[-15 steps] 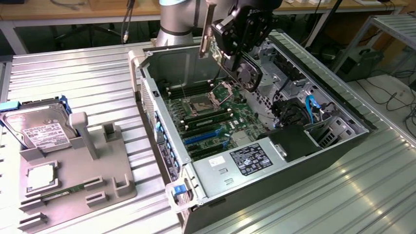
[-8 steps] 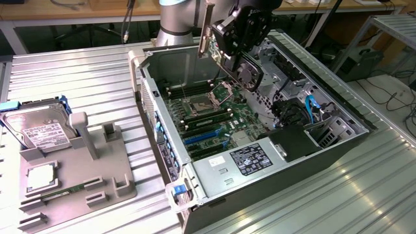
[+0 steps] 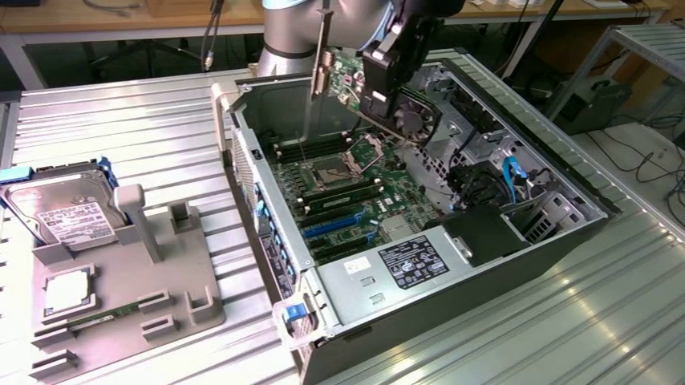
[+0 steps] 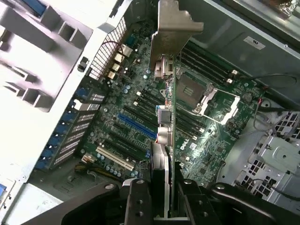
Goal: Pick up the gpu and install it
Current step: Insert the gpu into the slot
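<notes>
The thin green gpu circuit card [image 3: 345, 80], held between the fingers of the black gripper [image 3: 386, 96], hangs above the green motherboard [image 3: 354, 192], which lies in the open dark metal computer case [image 3: 244, 160]. Well apart on the exterior view's left, a grey plastic holder tray [image 3: 160, 273] carries a silver boxy hard drive [image 3: 64, 212] at its far end.

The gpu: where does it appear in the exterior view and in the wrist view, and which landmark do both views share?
Exterior view: the gpu hangs in the gripper above the open computer case, near the picture's top centre.
Wrist view: the gpu is seen edge-on, clamped in the gripper, with its pale bracket at the far end, over the motherboard.
Shared landmark: the CPU socket on the motherboard.
</notes>
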### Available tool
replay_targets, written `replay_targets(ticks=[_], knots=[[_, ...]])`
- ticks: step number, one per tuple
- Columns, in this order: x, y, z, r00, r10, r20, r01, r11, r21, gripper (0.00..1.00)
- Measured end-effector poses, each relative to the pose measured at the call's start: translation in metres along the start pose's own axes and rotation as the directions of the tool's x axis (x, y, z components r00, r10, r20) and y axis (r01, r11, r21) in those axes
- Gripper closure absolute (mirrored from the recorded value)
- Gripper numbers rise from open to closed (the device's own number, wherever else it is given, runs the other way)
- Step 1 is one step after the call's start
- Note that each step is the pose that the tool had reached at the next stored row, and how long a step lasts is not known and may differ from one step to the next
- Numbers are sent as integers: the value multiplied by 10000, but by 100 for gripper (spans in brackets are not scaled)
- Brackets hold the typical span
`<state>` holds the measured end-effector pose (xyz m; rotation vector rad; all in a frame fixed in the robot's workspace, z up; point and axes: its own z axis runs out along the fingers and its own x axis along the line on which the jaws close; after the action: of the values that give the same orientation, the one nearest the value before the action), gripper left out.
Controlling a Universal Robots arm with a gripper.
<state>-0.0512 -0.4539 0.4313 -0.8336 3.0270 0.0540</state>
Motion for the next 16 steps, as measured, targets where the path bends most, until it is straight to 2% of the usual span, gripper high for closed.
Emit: replay_targets(ticks=[1, 2, 3, 16], knots=[[0, 0, 0, 9983, -578, -15, 578, 9983, -12, 73], [0, 0, 0, 9938, -1111, -31, 1111, 9938, -21, 73], [1, -1, 0, 9843, -1763, -52, 1763, 9843, -31, 73], [2, -3, 0, 9560, -2932, -87, 2931, 9561, -52, 73]])
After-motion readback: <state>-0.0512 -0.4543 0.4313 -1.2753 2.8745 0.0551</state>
